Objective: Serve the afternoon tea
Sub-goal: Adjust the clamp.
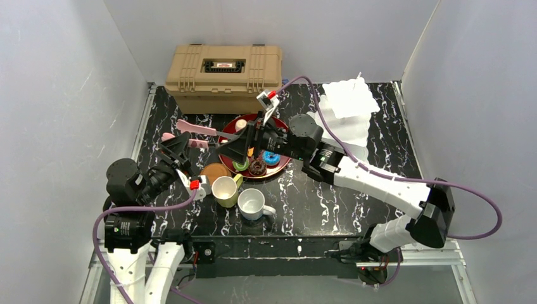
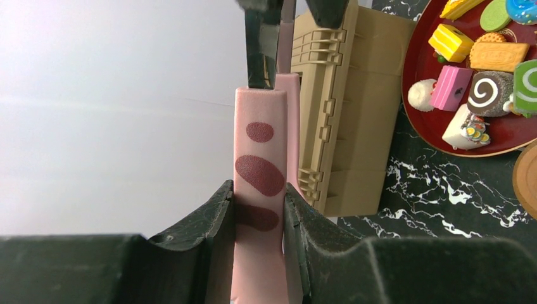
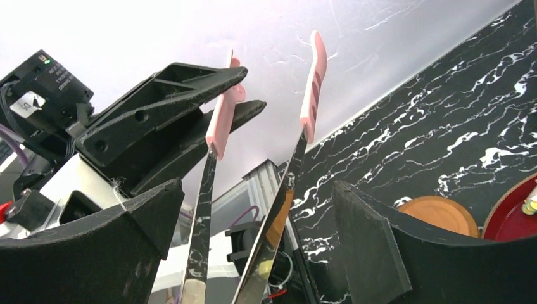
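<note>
Pastries [image 2: 491, 92] bright, mixed shapes, on red tray [image 2: 419, 66] cut off at edge. Left gripper [image 2: 258, 202] clamps pink tongs [image 2: 259, 145]; right gripper [image 3: 256, 190] gapes astride blades [image 3: 202, 209].

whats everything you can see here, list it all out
toolbox: 1, tan, back of the table
stand: 1, white, tiered, back right
plate: 1, red, centre, in front of the toolbox
pastries: many, mixed colours, on the plate
coaster: 1 seen, brown, near left of the plate
yellow mug: 1, pale yellow, just in front of the coaster
white mug: 1, white, right of the yellow mug
tongs: 1, metal with pink handles, held up left of the plate
table: 1, black marbled
left gripper: 1, black, shut on one pink tongs handle
right gripper: 1, black, open, fingers either side of the tongs' metal blades
</note>
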You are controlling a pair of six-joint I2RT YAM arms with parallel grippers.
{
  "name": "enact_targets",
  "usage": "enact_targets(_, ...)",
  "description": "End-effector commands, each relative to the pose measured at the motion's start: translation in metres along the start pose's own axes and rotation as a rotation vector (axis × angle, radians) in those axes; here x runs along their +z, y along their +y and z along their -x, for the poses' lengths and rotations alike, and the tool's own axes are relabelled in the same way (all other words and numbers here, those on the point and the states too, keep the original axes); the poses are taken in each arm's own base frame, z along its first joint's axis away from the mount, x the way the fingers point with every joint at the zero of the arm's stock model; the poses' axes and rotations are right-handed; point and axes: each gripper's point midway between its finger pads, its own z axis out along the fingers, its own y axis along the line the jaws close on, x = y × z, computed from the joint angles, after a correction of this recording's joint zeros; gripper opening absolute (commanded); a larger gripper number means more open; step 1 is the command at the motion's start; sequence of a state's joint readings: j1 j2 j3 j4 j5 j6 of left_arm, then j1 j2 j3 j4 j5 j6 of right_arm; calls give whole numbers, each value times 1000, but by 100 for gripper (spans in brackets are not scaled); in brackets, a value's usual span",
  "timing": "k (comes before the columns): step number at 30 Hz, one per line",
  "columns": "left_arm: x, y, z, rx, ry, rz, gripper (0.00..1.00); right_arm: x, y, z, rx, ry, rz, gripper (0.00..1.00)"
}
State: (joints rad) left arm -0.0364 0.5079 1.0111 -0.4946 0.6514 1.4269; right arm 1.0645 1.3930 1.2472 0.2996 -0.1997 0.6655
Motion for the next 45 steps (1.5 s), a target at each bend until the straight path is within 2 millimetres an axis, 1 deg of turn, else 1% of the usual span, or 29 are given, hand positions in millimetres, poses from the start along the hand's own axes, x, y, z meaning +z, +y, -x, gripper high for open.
enact_targets(1, -4, 8, 7, 15, -14, 16, 0, 8, 34, 40, -26, -115, 107, 94)
enact_targets(5, -4, 7, 7, 12, -14, 13, 0, 10, 36, 40, -29, -115, 113, 84)
enact_targets(7, -4, 8, 7, 12, -15, 13, 0, 9, 35, 40, -35, -123, 110, 75)
enact_targets(11, -3, 7, 6, 6, -13, 10, 0, 10, 38, 38, -43, -123, 118, 65)
enact_targets(16, -4, 8, 7, -5, -16, 5, 0, 16, 35, 31, -68, -91, 94, 59)
enact_targets(21, -5, 6, 10, -6, -21, -5, 0, 23, 29, 24, -122, -69, 35, 43)
enact_targets(27, -5, 3, 9, -9, -20, -18, 0, 24, 23, 20, -191, -77, -52, 35)
enact_targets(28, -5, 3, 9, -9, -19, -19, 0, 23, 20, 19, -201, -74, -73, 35)
enact_targets(29, -4, 2, 8, -10, -16, -20, 0, 22, 16, 18, -213, -73, -96, 44)
enact_targets(30, -5, 3, 7, -10, -10, -19, 0, 19, 14, 17, -218, -70, -107, 58)
enact_targets(31, -4, 3, 5, -14, -3, -19, 0, 15, 12, 17, -227, -74, -115, 82)
enact_targets(32, -4, 2, 2, -22, 9, -21, 0, 8, 11, 20, -236, -91, -123, 96)
enact_targets(33, -4, 2, 0, -30, 20, -24, 0, 1, 13, 25, -252, -112, -129, 98)
enact_targets(36, -5, -1, -4, -42, 42, -31, 0, -21, 15, 40, -272, -182, -156, 98)
enact_targets(38, -5, -1, -3, -42, 38, -31, 0, -28, 18, 45, -274, -203, -151, 99)
enact_targets(41, -5, -1, 1, -39, 19, -31, 0, -23, 25, 42, -249, -198, -107, 98)
enact_targets(44, -6, 1, 4, -29, 10, -29, 0, -11, 34, 38, -208, -197, -39, 98)
enact_targets(45, -6, 2, 3, -29, 12, -27, 0, -5, 34, 35, -195, -189, -28, 96)
